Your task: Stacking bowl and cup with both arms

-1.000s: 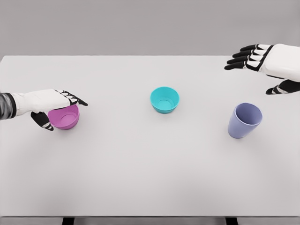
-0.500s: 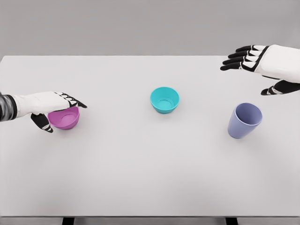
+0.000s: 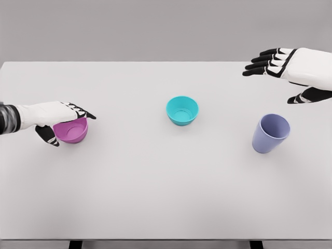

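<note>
Left hand (image 3: 54,118) wraps the pink bowl (image 3: 72,130) at the table's (image 3: 155,197) left side, fingers over its far rim, thumb on the near wall. Right hand (image 3: 290,72) hovers spread and empty, above and behind the purple cup (image 3: 270,133). The teal bowl (image 3: 182,110) sits mid-table, untouched.

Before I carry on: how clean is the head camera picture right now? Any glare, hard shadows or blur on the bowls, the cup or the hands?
Head view: even, flat light with no glare; only faint soft shadows beneath the teal bowl and lavender cup. Both are sharp, as are the pink bowl and right hand. The only blur is on the left forearm at the frame's left edge, behind the left hand.
</note>
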Motion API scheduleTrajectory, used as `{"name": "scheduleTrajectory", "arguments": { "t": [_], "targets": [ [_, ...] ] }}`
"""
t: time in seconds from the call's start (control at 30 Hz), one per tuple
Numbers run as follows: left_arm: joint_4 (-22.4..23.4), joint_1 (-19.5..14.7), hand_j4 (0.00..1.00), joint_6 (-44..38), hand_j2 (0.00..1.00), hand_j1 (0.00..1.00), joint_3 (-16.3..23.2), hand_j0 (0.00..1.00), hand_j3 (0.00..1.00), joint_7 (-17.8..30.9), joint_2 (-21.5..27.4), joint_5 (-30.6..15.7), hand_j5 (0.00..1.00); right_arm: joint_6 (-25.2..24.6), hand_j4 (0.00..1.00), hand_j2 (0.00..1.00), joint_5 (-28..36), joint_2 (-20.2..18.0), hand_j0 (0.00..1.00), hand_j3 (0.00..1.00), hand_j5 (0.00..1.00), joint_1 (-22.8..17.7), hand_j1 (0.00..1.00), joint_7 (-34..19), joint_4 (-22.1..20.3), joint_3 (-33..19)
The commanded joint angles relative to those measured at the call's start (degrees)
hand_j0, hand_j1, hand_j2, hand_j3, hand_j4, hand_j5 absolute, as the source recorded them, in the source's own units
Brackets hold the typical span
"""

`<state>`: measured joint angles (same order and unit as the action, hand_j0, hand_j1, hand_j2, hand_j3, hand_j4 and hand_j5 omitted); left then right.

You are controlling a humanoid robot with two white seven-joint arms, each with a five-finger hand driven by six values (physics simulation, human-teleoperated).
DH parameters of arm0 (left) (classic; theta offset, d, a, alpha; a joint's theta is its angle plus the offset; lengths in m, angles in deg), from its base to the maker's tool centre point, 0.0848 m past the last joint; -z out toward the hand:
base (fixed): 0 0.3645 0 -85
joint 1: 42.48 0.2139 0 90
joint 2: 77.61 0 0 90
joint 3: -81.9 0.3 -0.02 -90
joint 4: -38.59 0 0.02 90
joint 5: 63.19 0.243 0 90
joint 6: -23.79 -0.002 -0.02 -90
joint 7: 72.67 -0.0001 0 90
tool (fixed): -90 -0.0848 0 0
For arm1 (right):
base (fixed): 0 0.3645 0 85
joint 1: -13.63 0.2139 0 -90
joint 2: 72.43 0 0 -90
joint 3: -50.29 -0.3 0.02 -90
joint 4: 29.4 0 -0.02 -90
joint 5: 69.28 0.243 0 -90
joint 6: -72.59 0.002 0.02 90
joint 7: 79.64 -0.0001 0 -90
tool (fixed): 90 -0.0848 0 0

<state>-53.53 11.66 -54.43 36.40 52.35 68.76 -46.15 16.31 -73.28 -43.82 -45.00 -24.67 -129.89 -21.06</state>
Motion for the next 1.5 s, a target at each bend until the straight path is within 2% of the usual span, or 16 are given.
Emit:
{"name": "scheduleTrajectory", "arguments": {
  "t": [0.0, 0.93, 1.13, 1.47],
  "targets": [
    [0.19, 0.0, 1.0, -0.09, 1.0, 1.0, -0.02, 1.0, 1.0, -0.02, -0.29, 0.36, 1.0, -0.14, 1.0, 1.0, 0.31, -0.05, 1.0, 1.0, 1.0, 0.0, 1.0, 0.03, 0.04, -0.02],
    [1.77, 0.18, 1.0, 0.17, 1.0, 1.0, -0.02, 1.0, 1.0, -0.02, -1.61, 1.07, 1.0, -0.23, 1.0, 1.0, 0.4, -0.05, 1.0, 1.0, 1.0, -0.09, 1.0, 0.03, -0.05, -0.02],
    [1.68, 0.35, 0.83, 0.26, 0.83, 0.83, -0.02, 0.83, 0.83, -0.02, -1.61, 1.33, 0.83, -0.14, 1.0, 1.0, 0.39, -0.05, 1.0, 1.0, 1.0, -0.61, 1.0, 0.03, 0.04, -0.02],
    [1.42, 0.09, 0.76, 0.17, 0.76, 0.76, -0.11, 0.76, 0.76, -0.02, -1.52, 1.16, 0.76, -0.05, 1.0, 1.0, 0.4, -0.05, 1.0, 1.0, 1.0, -0.7, 1.0, 0.03, 0.04, -0.02]
  ]
}}
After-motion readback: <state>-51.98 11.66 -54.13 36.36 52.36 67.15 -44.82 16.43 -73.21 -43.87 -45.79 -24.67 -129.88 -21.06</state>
